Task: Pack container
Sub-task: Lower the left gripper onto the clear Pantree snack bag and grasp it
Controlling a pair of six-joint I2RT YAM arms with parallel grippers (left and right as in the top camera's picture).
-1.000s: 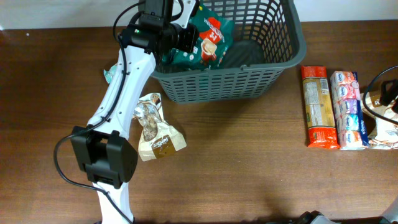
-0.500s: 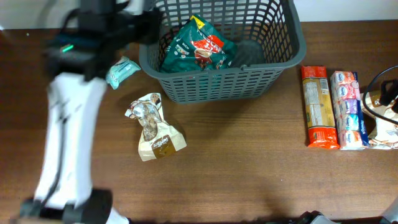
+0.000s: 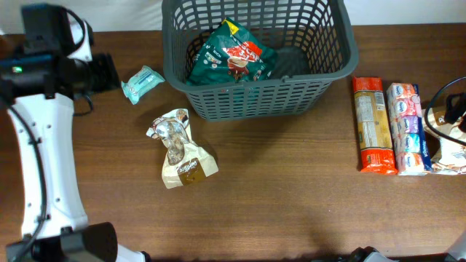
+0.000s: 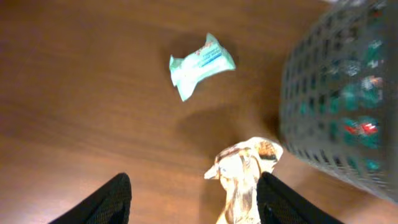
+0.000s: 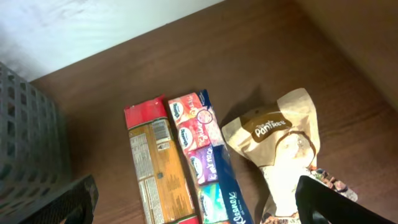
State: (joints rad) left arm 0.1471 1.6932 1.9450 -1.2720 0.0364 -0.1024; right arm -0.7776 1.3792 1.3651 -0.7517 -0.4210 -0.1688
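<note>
The dark grey lattice basket [image 3: 331, 69] stands at the back centre, with a green snack bag [image 3: 233, 58] lying inside it. My left gripper [image 4: 196, 205] is open and empty, to the left of the basket [image 4: 336, 93]. It hangs above a teal packet [image 4: 202, 62] and a beige snack bag [image 4: 242, 174], both on the table. My right gripper [image 5: 199, 202] is open and empty above an orange pasta box [image 5: 155, 168], a tissue multipack [image 5: 202, 155] and a beige Pantree bag [image 5: 283, 149].
In the overhead view the teal packet [image 3: 142, 82] and beige bag [image 3: 182, 153] lie left of the basket. The pasta box [image 3: 373, 125], the tissue pack [image 3: 406, 127] and another bag [image 3: 451, 156] lie at the right edge. The basket wall [image 5: 25, 124] shows left in the right wrist view.
My left arm has swung from over the basket out to the left, leaving the green snack bag inside the basket. The right arm has not moved.
</note>
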